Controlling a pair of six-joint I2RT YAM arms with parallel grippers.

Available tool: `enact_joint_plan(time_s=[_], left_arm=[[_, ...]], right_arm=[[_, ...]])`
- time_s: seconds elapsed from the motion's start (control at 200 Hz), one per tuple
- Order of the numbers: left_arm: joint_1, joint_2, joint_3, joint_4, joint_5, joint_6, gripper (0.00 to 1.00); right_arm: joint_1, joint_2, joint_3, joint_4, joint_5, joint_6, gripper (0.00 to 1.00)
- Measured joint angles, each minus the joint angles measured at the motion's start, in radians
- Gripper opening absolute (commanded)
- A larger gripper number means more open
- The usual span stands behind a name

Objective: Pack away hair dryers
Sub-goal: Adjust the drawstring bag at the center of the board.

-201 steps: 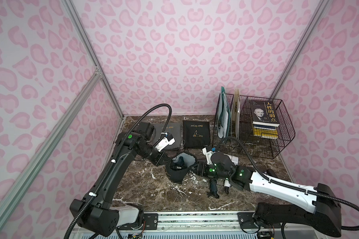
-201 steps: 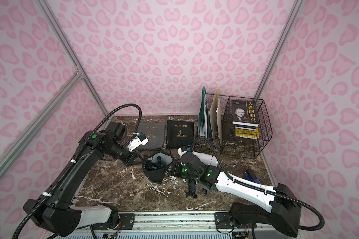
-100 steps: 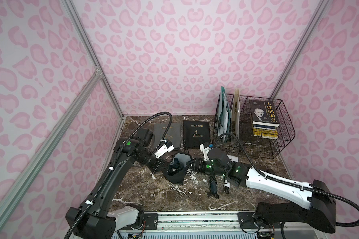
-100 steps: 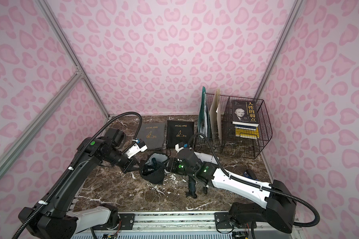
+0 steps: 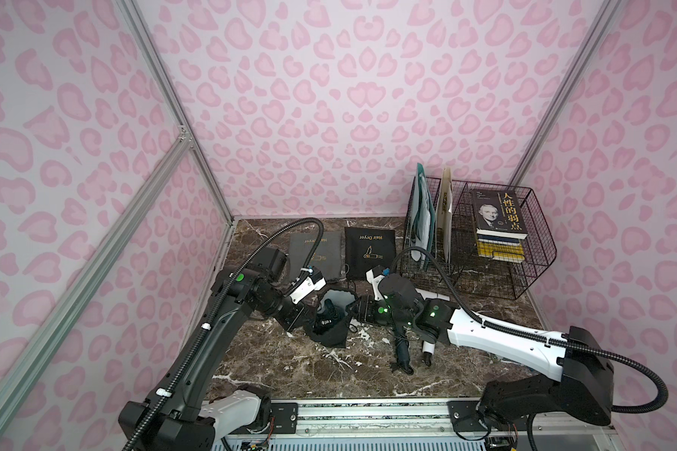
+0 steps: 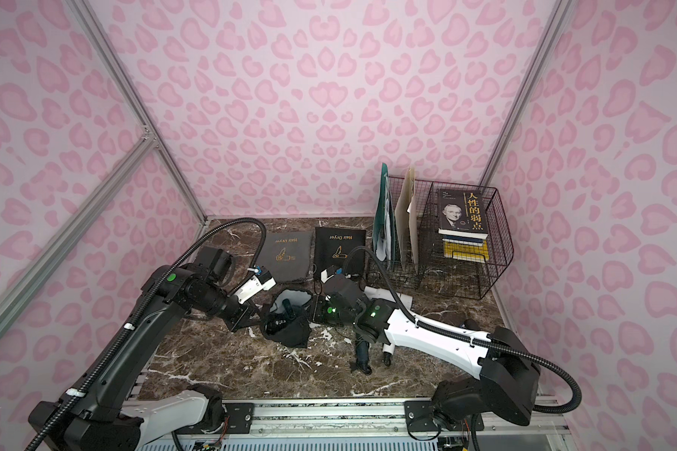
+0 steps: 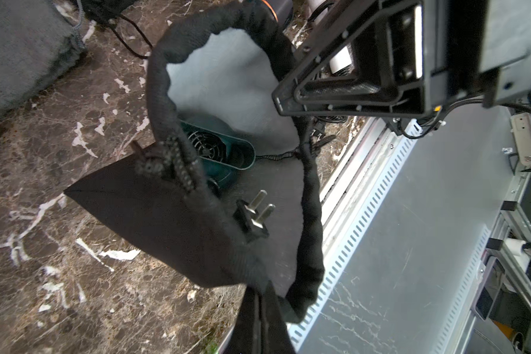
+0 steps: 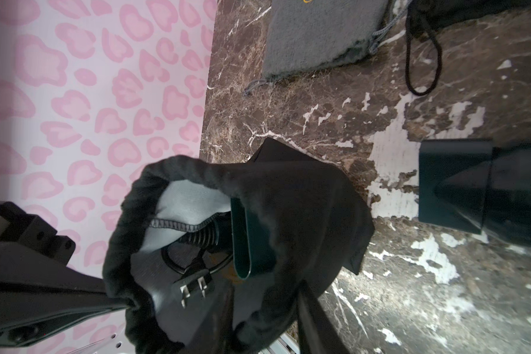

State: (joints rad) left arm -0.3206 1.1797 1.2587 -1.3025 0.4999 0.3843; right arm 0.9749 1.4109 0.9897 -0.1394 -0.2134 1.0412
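Holding the open black pouch (image 5: pixel 331 337) by its left rim, the left gripper (image 5: pixel 307 322) is clenched on the fabric, with the mouth turned up and to the right. One teal dryer (image 7: pixel 224 153) lies inside the pouch, its plug (image 7: pixel 253 217) loose on the pale lining near the mouth.

Against a second ago, the left arm sits lower and the pouch is almost where it was. The right gripper (image 5: pixel 354 310) has moved left and now stands at the right rim of the mouth. Its jaws are still closing and have not yet caught that rim.

The first dryer therefore appears to be packed, and the step in hand is probably taking the opposite rim to close the pouch.

A second teal dryer (image 5: pixel 401 347) and a white dryer (image 5: pixel 427 345) lie on the table (image 5: pixel 290 371) beneath the right arm. A grey pouch (image 5: pixel 317 254) and a flat black pouch (image 5: pixel 370 250) lie at the far side, apparently unfilled.
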Motion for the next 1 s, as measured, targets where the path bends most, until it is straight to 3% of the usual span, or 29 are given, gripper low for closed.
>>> enact_joint_plan(time_s=[0.185,0.325,0.415,0.49,0.55,0.61,0.875,0.945,1.0], left_arm=[[0.000,-0.002,-0.003,0.005,-0.021,-0.016,0.02],[0.000,-0.006,-0.004,0.007,-0.034,-0.016,0.03],[0.000,-0.006,-0.004,0.007,-0.043,-0.016,0.14],[0.000,-0.006,0.005,0.005,-0.056,-0.014,0.33],[0.001,-0.007,0.016,0.004,-0.066,-0.012,0.57],[0.004,-0.012,0.031,0.003,-0.080,-0.013,0.67],[0.015,-0.028,0.132,-0.010,-0.138,0.014,0.81],[0.039,-0.025,0.149,-0.001,-0.165,0.010,0.81],[0.059,-0.009,0.157,0.008,-0.179,-0.010,0.75]], right_arm=[[0.009,0.034,0.035,-0.038,0.003,-0.032,0.03],[0.020,0.057,0.063,-0.054,0.004,-0.057,0.00],[0.025,0.068,0.075,-0.060,0.007,-0.070,0.00],[0.025,0.076,0.082,-0.065,0.008,-0.082,0.00],[0.025,0.079,0.085,-0.068,0.008,-0.087,0.00],[0.025,0.082,0.087,-0.069,0.010,-0.092,0.00],[0.024,0.110,0.116,-0.080,0.011,-0.118,0.00],[0.024,0.113,0.117,-0.089,0.011,-0.122,0.00],[0.024,0.113,0.116,-0.092,0.012,-0.127,0.00]])
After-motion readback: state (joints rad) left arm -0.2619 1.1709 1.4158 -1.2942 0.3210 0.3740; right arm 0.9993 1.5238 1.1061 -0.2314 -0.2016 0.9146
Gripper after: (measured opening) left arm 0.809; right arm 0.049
